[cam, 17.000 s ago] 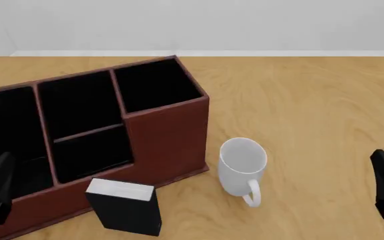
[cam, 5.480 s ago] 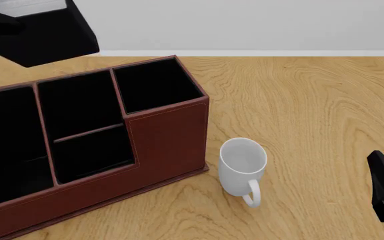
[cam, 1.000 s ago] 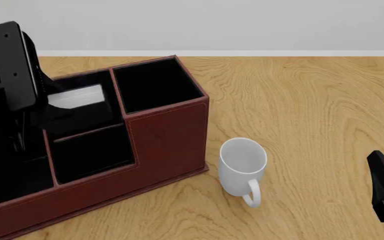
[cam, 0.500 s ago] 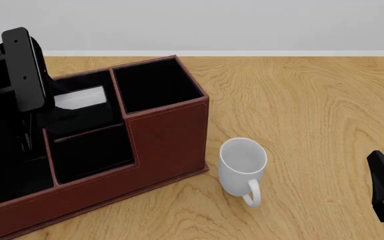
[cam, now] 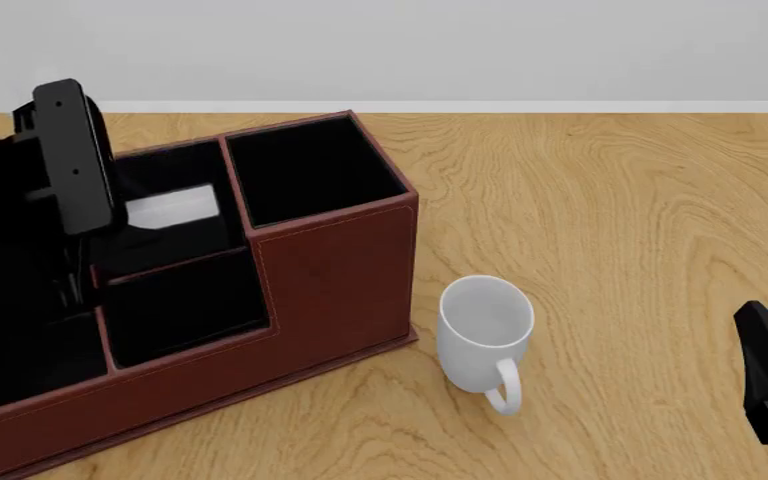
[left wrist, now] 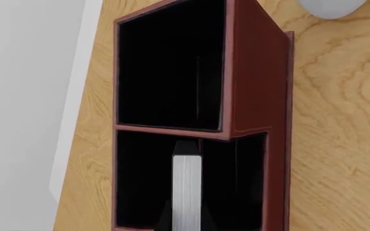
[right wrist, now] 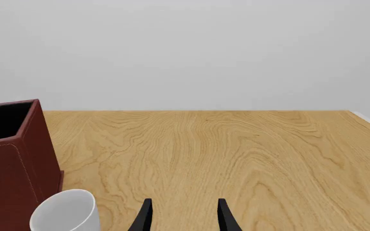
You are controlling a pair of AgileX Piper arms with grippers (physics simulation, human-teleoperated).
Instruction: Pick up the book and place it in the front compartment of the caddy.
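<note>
The left tool hangs over the caddy with the book between its fingers. They sit close against both black covers, parted only by the spine's thickness, so the grip looks closed on the book rather than released. In the front view the book's pale page edge shows inside the rear compartment, the full-height cell at about 10 o'clock from the white mug. Whether its lower edge rests on the cell floor is hidden.

The book is likely stiff and fairly light for its size, with smooth hard covers that could slip under a loose pinch. The flat covers are the sound place to hold it, as here, squarely across the thickness. Upright in a narrow cell, it should stand or lean on a wall once let go.

The right tool, at about 4 o'clock from the mug, is parted moderately, holds nothing and touches nothing above the counter.
</note>
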